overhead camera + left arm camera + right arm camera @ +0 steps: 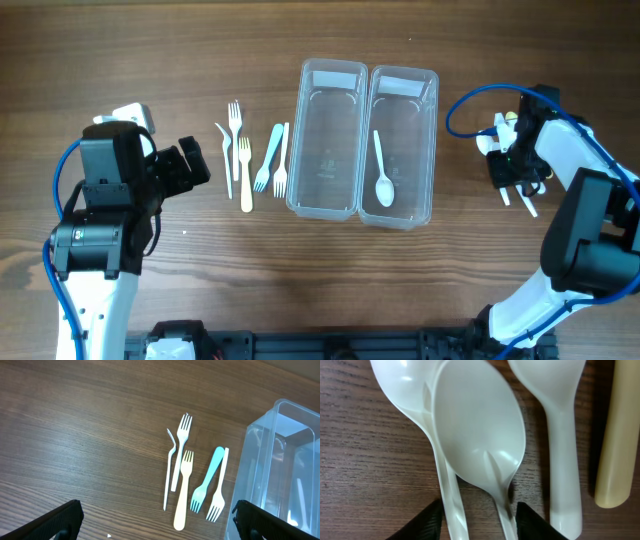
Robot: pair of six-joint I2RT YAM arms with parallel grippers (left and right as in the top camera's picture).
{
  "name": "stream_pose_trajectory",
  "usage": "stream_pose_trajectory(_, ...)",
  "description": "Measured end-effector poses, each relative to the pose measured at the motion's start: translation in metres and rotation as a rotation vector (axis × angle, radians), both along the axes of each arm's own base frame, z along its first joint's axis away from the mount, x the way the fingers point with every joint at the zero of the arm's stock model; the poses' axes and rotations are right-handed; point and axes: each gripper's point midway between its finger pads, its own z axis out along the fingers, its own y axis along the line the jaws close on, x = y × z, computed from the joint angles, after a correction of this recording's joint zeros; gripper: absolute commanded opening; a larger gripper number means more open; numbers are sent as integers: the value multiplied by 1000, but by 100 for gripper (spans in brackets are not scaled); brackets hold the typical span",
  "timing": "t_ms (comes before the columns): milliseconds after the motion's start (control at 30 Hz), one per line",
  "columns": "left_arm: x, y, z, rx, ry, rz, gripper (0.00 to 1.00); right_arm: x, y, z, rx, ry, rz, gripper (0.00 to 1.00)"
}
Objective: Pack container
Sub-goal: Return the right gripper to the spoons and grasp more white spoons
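Two clear containers stand side by side in the middle; the left one [325, 140] is empty and the right one [428, 150] holds a white spoon [382, 170]. Several plastic forks [245, 160] lie left of them: in the left wrist view, a white fork [181, 445], a cream fork [183, 490], a blue fork [207, 480] and another white fork [219, 490]. My left gripper [157, 527] is open and empty, near these forks. My right gripper [480, 520] is low over white spoons [477, 425] at the right, open, its fingers straddling two spoon handles.
A thin bent white utensil [170, 470] lies left of the forks. A third white spoon [560, 435] and a cream handle [617, 435] lie right of the straddled pair. Spoon handles [525, 205] stick out below the right gripper. Blue cables loop by both arms.
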Motion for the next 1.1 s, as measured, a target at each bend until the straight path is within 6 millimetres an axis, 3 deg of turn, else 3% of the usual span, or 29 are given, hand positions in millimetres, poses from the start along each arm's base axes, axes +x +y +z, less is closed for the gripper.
stream_pose_trajectory(133,0,0,0,0,0,0,100,0,0,-1,1,-3,-27,29)
stream_pose_trajectory(267,0,0,0,0,0,0,100,1,3,-1,19,-13,-73,29)
stream_pose_trajectory(500,0,0,0,0,0,0,100,-1,9,-2,65,-42,-304,27)
stream_pose_trajectory(867,0,0,0,0,0,0,100,7,41,-3,265,-70,-559,5)
stream_pose_trajectory(1100,0,0,0,0,0,0,100,8,48,-2,307,-68,-614,4)
